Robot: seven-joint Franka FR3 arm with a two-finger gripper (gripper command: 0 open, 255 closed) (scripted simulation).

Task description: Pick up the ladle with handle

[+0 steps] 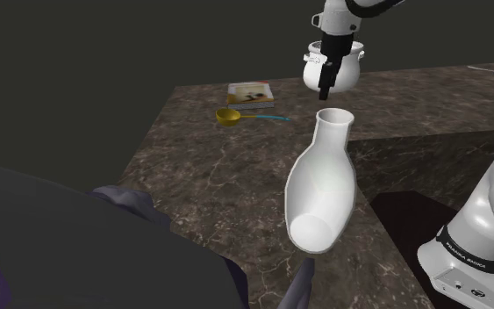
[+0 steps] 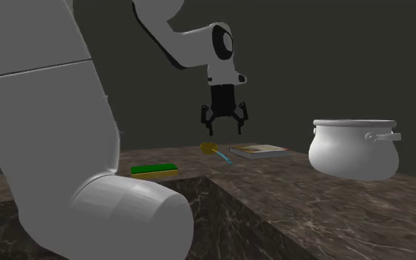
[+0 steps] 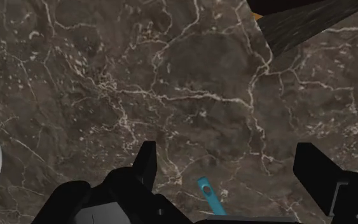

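A white vase (image 1: 322, 180) stands upright nearest. Beyond it the gripper (image 2: 223, 131) hangs open above the worktop. It should centre over the ladle (image 1: 240, 116)'s blue handle before dropping. The ladle lies beside a book (image 1: 250, 92) near the far edge.

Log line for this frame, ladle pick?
stage: pre-grasp | gripper: open, empty, above counter | ladle: lying on counter beside book, untouched | wrist view: blue handle end between fingers, no contact

Yellow ladle (image 1: 230, 116), turquoise handle (image 1: 269, 118); dark white-veined counter (image 1: 218, 193).
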